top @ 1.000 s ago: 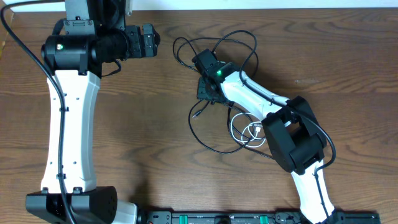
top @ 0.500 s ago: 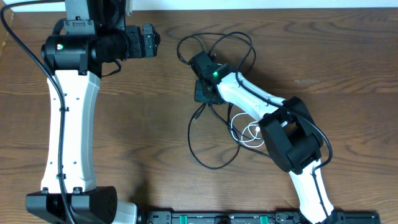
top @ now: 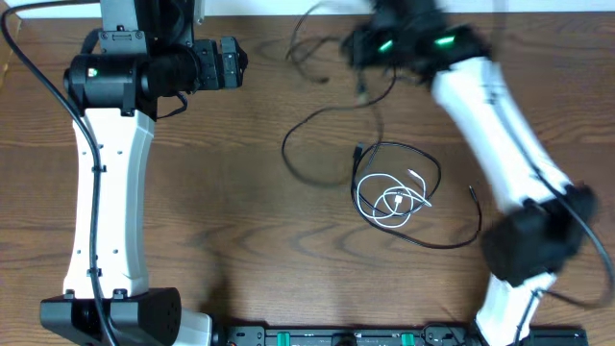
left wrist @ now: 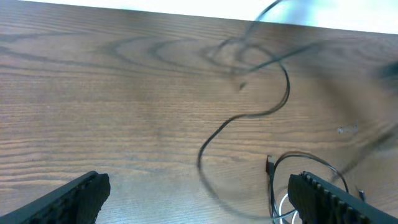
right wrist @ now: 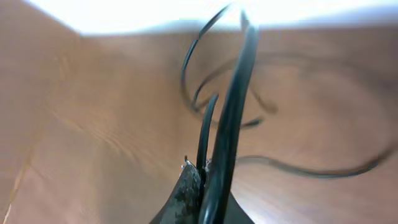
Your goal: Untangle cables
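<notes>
R end effector [right wrist: 200, 186] pinched shut on black cable [right wrist: 231, 106] at far edge of table [top: 221, 221]; view blurred. Cable trails off it in loose loop twd arm bases. Further that way, coiled white cable [top: 394, 204] w/ second black cable [top: 438, 178] looped round it. L end effector [top: 237, 62] wide, holding nothing, cables well apart from it.

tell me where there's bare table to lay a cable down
Bare table between the left arm and the black loop, and the far right corner beyond the right arm. Crowded around the white cable and up top, where the right gripper holds a black cable.
</notes>
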Robot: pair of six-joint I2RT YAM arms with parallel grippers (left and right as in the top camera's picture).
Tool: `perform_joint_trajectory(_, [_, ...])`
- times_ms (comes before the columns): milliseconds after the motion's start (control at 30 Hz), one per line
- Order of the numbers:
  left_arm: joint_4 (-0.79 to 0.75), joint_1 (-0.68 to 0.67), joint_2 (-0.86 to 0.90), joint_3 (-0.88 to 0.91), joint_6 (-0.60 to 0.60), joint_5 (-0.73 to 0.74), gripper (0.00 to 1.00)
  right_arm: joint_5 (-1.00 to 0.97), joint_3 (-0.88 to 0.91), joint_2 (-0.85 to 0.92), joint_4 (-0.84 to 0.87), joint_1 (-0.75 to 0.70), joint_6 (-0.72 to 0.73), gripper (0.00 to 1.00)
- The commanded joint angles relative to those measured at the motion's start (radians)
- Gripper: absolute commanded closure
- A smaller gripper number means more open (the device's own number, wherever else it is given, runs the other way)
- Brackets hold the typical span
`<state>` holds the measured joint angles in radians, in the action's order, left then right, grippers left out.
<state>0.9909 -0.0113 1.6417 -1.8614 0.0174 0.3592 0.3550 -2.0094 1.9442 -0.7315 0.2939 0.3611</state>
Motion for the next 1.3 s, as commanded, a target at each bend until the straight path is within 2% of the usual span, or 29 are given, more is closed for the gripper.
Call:
perform_joint_trajectory(0, [0.003,0.003,0.002,-0.008,-0.021,-0.013,0.04,-0.176,-0.055,-0.09,-0.03,-0.136,-0.026,0.99])
perform_joint_trajectory(100, [0.003,0.003,0.002,-0.008,-0.021,-0.013,0.04,-0.32,-0.1,-0.125,-0.068,-0.326,-0.026,0.99])
perform_joint_trajectory(300, [0.002,0.003,0.002,-0.008,-0.021,-0.013,0.04,-0.348,-0.111,-0.114,-0.083,-0.628,-0.027,0.99])
perform_joint_trajectory(467, [-0.014,0.003,0.002,-0.008,-0.021,-0.013,0.04,-0.418,-0.111,-0.107,-0.018,-0.787,-0.083,0.99])
perform_joint_trajectory(700, [-0.036,0.002,0.002,-0.008,-0.021,-0.013,0.04,-0.629,-0.111,-0.107,0.131,-0.831,-0.248,0.99])
perform_joint_trajectory(933, [-0.05,0.001,0.003,-0.008,-0.021,-0.013,0.04,-0.638,-0.111,-0.042,0.124,-0.825,-0.288,0.99])
perform_joint_trajectory(1100, [-0.051,-0.002,0.005,-0.008,-0.021,-0.013,0.04,-0.63,-0.111,0.126,0.124,-0.825,-0.243,0.99])
perform_joint_trajectory(1233, [-0.049,-0.002,0.005,-0.008,-0.021,-0.013,0.04,-0.638,-0.111,0.294,0.201,-0.826,-0.223,0.99])
perform_joint_trajectory(1267, [-0.049,-0.002,0.005,-0.008,-0.021,-0.013,0.04,-0.638,-0.111,0.343,0.197,-0.825,-0.219,0.93])
